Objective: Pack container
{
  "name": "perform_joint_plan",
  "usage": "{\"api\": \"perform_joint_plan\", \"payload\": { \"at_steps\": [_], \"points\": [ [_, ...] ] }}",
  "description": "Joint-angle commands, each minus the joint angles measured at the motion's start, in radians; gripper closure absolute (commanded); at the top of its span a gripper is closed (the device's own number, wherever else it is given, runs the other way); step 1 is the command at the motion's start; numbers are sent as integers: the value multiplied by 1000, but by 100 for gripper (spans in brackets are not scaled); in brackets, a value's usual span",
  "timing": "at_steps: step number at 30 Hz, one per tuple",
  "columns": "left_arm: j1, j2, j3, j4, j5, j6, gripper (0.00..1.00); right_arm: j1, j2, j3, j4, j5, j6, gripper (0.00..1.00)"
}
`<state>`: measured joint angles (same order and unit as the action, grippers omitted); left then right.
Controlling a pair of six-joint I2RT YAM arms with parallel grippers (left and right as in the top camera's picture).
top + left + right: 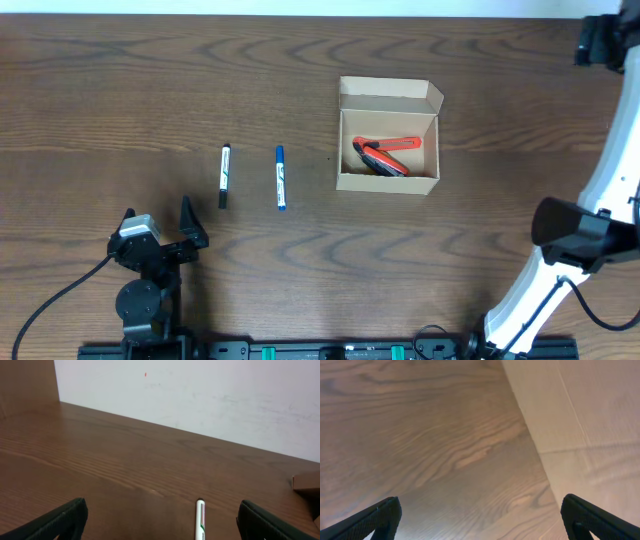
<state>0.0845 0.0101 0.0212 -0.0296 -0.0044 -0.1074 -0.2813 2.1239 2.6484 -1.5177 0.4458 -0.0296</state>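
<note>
Wood table (pixel 100 80): container (pixel 388 96) (flap up) w/ red items (pixel 381 156); left gripper (pixel 161 522), right gripper (pixel 480 517) apart.

Dark brown wood-grain table (pixel 100 80). Three things lie directly on it. A black marker (pixel 224 176) lies flat left of center, its length running from the near edge toward the far edge. A blue marker (pixel 281 178) lies near it on the right, about parallel, not touching. Both have white barrels. A small tan cardboard box (pixel 388 181) sits further right, well apart from both markers, upright, with the lid flap open at its far side.
</note>
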Motion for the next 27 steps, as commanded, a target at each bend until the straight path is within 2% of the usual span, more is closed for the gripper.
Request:
{"api": "perform_joint_plan", "payload": {
  "at_steps": [1, 6, 12, 15, 19, 23, 27],
  "points": [
    [7, -6, -16, -47, -2, 7, 5, -58, -27, -12, -2, 9, 128, 1],
    [7, -6, -16, -47, -2, 7, 5, -104, -27, -13, -50, -115, 153, 1],
    [6, -6, -16, -43, 3, -2, 5, -112, -27, -13, -66, -159, 153, 1],
    [7, -5, -15, -36, 54, -89, 5, -111, -27, -13, -65, -159, 153, 1],
    [7, -5, 34, -40, 202, -96, 5, -111, -27, -13, -66, -159, 153, 1],
    [6, 28, 183, -163, 265, -34, 5, -111, -27, -13, -65, -159, 153, 1],
    [6, 192, 417, -344, 264, 119, 5, -111, -27, -13, -65, -159, 153, 1]
  ]
}}
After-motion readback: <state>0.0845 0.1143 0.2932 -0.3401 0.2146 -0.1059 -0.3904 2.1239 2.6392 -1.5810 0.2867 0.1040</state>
